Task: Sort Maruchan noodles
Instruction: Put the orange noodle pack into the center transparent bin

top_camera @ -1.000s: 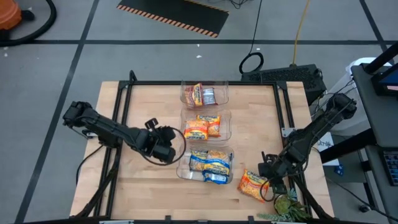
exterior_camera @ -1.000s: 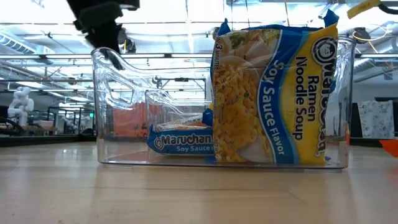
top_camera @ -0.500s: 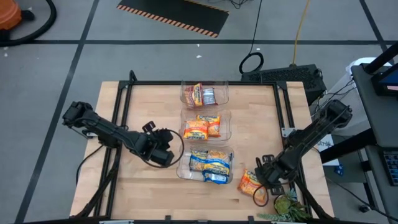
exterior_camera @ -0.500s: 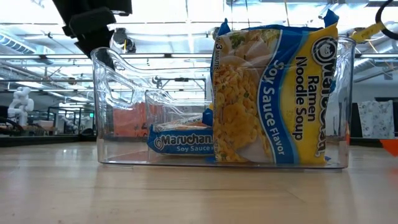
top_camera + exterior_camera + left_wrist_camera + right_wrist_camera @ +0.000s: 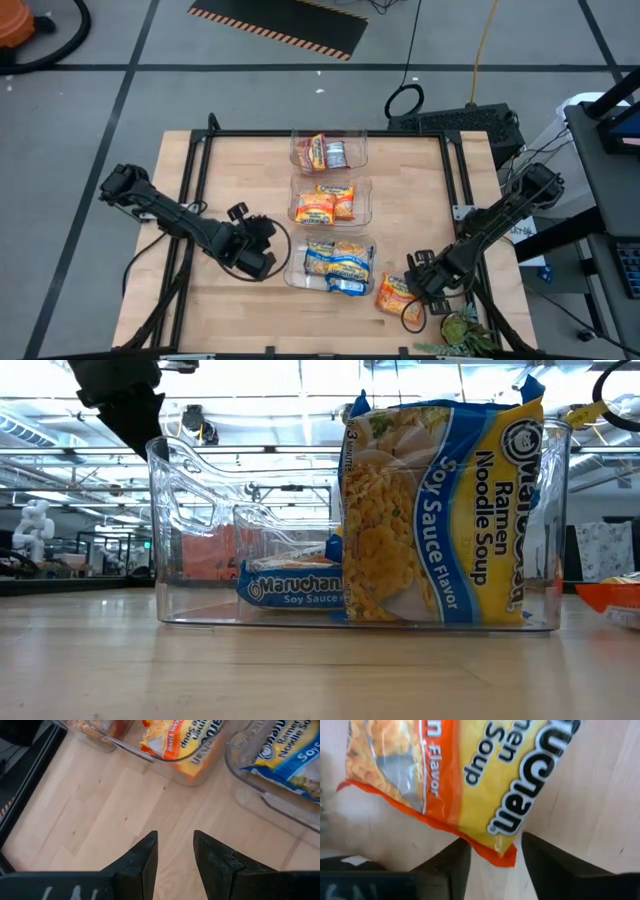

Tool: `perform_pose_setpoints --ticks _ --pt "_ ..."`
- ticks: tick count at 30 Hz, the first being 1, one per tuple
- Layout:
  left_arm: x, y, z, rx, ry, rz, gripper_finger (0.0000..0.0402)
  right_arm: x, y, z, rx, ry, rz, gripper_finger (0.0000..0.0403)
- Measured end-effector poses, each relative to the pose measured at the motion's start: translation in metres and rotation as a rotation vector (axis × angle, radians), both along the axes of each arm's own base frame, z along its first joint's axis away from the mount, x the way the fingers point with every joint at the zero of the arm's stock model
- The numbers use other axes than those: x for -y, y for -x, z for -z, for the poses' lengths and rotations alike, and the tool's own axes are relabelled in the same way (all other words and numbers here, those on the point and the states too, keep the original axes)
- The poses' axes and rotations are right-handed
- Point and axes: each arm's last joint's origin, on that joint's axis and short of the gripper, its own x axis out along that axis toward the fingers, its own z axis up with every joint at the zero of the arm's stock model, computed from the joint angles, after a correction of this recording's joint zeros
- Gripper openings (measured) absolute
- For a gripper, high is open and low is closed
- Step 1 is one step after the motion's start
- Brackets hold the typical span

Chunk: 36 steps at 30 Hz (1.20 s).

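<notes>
Right gripper (image 5: 412,292) has slid onto the orange Maruchan packet (image 5: 392,292), fingers spread around its corner; left gripper (image 5: 262,247) retreated, slightly parted, empty.

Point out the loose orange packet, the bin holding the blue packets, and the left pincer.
loose orange packet (image 5: 392,293): high view, on its orange face.
bin of blue packets (image 5: 200,490): low view, on its clear wall.
left pincer (image 5: 175,851): left wrist view, midway between its fingertips.

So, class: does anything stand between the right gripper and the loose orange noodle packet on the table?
Nothing visible: the right gripper is open right at the glossy orange noodle packet, its fingers either side of the packet's corner.
</notes>
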Motion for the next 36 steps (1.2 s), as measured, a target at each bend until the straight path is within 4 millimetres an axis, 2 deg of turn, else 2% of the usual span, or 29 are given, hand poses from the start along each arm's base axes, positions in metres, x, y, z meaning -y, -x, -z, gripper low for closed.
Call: perform_pose_setpoints --ticks 14,22,32,36 --pt "0.007 0.004 0.0 -0.009 -0.004 0.042 0.0132 -0.004 -0.002 -0.002 -0.01 -0.072 0.013 0.001" --pt "0.007 0.004 0.0 -0.011 -0.006 0.044 0.0132 -0.001 -0.002 -0.01 0.01 -0.098 0.087 0.0002" --pt "0.009 0.004 0.0 -0.028 -0.02 0.08 0.0132 0.014 0.007 -0.05 0.244 -0.14 0.199 0.0" --pt "0.009 0.004 0.0 -0.039 -0.033 0.101 0.0132 0.025 0.017 -0.067 0.255 -0.1 0.214 0.0"
